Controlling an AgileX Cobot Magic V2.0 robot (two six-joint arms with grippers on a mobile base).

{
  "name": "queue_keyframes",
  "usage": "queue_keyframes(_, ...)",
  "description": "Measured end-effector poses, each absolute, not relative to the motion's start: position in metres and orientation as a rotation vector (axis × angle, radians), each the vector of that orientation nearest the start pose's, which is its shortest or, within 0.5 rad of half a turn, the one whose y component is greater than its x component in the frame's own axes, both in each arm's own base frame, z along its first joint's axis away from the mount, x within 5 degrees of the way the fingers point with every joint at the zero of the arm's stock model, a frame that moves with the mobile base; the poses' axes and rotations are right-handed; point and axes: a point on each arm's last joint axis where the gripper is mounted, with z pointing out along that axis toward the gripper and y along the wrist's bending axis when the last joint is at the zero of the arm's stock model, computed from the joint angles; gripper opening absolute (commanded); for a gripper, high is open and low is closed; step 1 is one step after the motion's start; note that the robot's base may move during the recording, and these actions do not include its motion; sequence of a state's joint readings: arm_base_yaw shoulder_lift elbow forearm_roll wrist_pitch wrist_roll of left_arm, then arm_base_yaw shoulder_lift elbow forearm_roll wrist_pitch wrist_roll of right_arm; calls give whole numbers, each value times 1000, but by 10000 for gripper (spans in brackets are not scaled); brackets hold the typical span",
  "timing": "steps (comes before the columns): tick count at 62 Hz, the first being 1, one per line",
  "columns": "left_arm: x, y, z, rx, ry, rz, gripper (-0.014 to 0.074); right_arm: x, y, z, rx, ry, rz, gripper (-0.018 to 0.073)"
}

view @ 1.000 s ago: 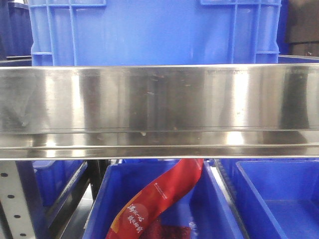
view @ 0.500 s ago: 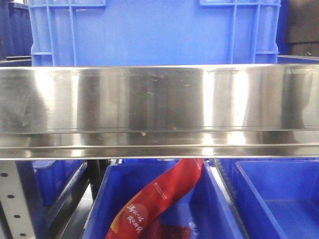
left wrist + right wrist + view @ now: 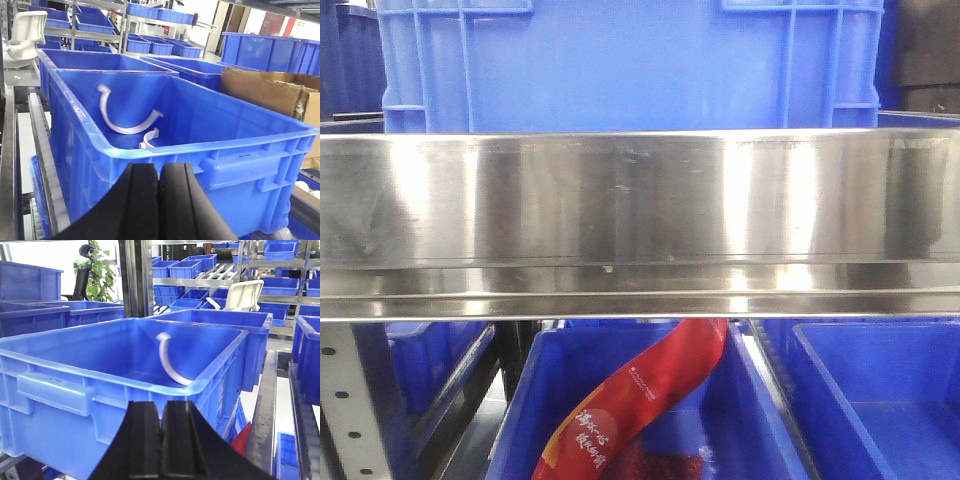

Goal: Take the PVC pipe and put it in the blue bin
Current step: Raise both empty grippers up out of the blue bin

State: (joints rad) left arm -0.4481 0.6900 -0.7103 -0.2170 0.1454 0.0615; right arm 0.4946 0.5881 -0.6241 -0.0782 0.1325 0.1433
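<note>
A big blue bin (image 3: pixel 210 142) fills the left wrist view, and two white curved PVC pipe pieces lie inside it: a large arc (image 3: pixel 120 125) leaning on the far wall and a smaller one (image 3: pixel 148 139) near the front rim. My left gripper (image 3: pixel 159 167) is shut and empty, just outside the bin's near wall. In the right wrist view a blue bin (image 3: pixel 100 372) holds one white curved pipe piece (image 3: pixel 167 365) against its inner wall. My right gripper (image 3: pixel 162 405) is shut and empty below the rim. Neither gripper shows in the front view.
A steel shelf rail (image 3: pixel 640 220) crosses the front view under a blue bin (image 3: pixel 620 60). Below it, a lower bin (image 3: pixel 740 420) holds a red package (image 3: pixel 640 400). A cardboard box (image 3: pixel 265 92) stands right of the bin. Racks of more blue bins stand behind.
</note>
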Motion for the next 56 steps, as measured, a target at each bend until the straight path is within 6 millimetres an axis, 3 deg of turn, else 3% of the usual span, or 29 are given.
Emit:
queue_keyframes(25,129,-65,378,263,1606,-490,-111,109,58,364,-324,1555,439,-162)
queue_keyframes(42,129,-65,378,263,1606,-490,-111,108,58,379,-289,1395,484,-162)
queue_keyframes(56,129,-65,378,263,1606,-490,-111,108,58,378,-291,1407,482,-162)
